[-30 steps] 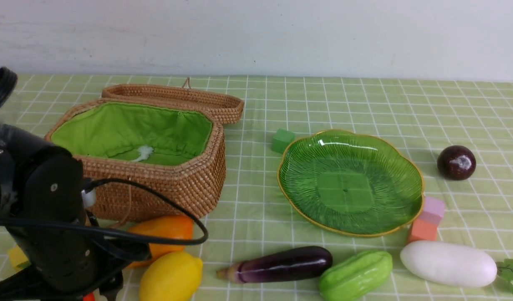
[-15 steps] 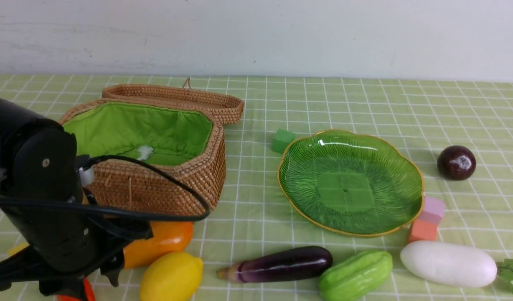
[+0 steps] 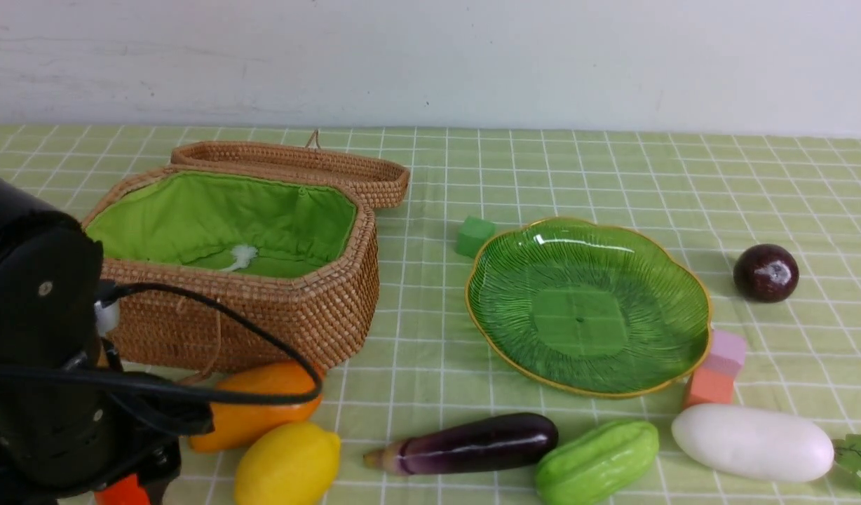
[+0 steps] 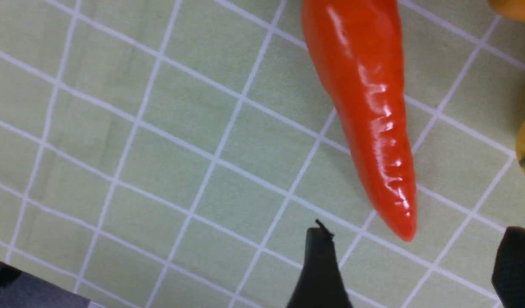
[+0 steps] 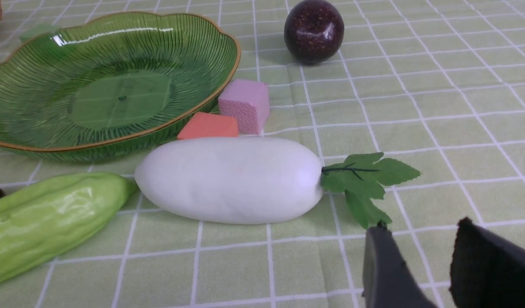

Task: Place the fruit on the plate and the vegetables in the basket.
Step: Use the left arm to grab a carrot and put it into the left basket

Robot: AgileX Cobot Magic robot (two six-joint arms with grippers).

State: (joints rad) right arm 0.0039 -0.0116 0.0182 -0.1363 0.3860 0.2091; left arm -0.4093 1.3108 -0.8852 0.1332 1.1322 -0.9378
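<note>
Both jaws of the nearer left gripper (image 4: 418,252) are standing wide. The red vegetable (image 4: 373,107) is pointing lengthwise toward their gap.

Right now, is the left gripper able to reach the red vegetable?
Probably yes: the left gripper is open, and nothing seems to lie between it and the red vegetable.

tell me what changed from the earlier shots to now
The left gripper and its arm moved to the robot's left and nearer the robot, over the red vegetable, uncovering more of the mango. Its fingers stand open; nothing was taken hold of. The basket, plate, lemon and eggplant stayed put.
</note>
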